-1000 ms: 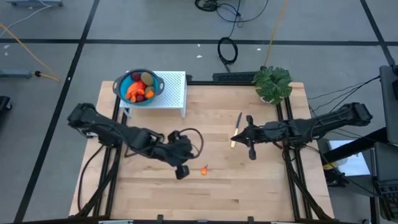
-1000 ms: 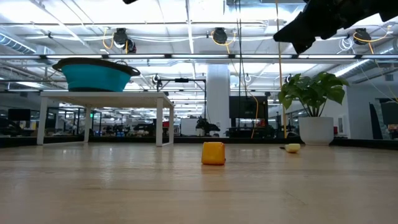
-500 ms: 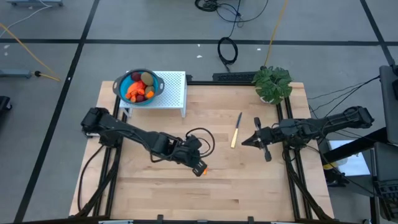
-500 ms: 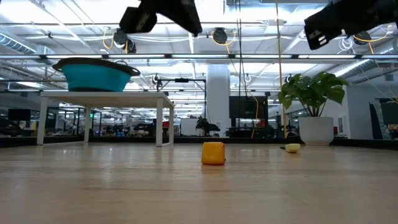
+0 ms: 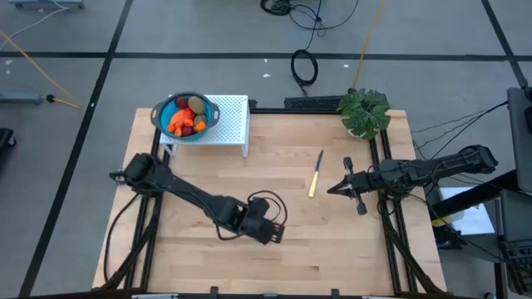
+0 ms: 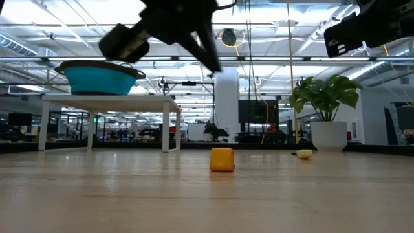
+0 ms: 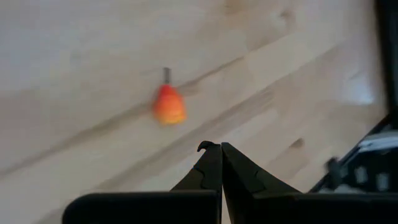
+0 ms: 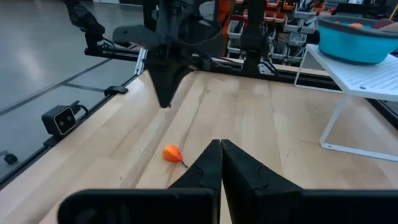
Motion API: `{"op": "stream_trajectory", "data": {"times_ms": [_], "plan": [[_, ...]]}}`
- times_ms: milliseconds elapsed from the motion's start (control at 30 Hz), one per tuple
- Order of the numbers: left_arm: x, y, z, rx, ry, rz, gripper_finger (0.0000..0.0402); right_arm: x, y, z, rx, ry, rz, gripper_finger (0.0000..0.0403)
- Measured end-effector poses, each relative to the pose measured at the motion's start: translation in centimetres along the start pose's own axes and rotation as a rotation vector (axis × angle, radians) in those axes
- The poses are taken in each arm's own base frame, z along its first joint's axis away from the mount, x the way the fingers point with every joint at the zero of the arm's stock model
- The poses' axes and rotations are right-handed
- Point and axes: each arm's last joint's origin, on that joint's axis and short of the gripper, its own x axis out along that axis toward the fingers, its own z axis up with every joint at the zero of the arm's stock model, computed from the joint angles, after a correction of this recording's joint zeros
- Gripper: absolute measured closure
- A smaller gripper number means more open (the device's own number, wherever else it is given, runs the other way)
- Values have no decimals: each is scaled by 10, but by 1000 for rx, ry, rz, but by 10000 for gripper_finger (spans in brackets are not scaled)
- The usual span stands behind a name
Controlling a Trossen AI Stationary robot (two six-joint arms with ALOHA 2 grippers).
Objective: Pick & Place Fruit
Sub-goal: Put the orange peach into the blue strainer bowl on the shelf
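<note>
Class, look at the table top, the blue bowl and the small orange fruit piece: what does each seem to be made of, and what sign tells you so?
Table top: pale wood, matte, showing plank seams and grain.
Blue bowl: probably plastic, with a smooth, even teal wall and a darker rim.
Orange fruit piece: likely moulded plastic or rubber, bright colour shading from red to yellow-orange with a thin dark stem; too blurred to be sure.

Orange fruit (image 7: 168,106); teal bowl (image 5: 169,110)
</note>
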Motion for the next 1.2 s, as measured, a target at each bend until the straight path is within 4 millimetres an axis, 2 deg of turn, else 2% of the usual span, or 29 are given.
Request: {"op": "stream_trajectory", "data": {"times_ms": [133,333,467,767,900,1200], "plan": [[19,-10,-10,-51,-34,-23,402,-1,1,-1,-4,-3,40,403],[43,-19,-13,-59,-39,152,402,-1,3,-1,-27,-9,107,403],[57,-21,-10,-65,-19,190,401,-1,4,-1,-27,-11,147,403],[58,-16,-4,-67,-22,232,392,-1,5,-1,-28,-11,160,403],[58,-16,-3,-57,-34,229,351,-1,5,-1,-34,-12,160,403],[61,-13,-3,-40,-74,256,209,-1,5,-1,-70,-15,160,403]]}}
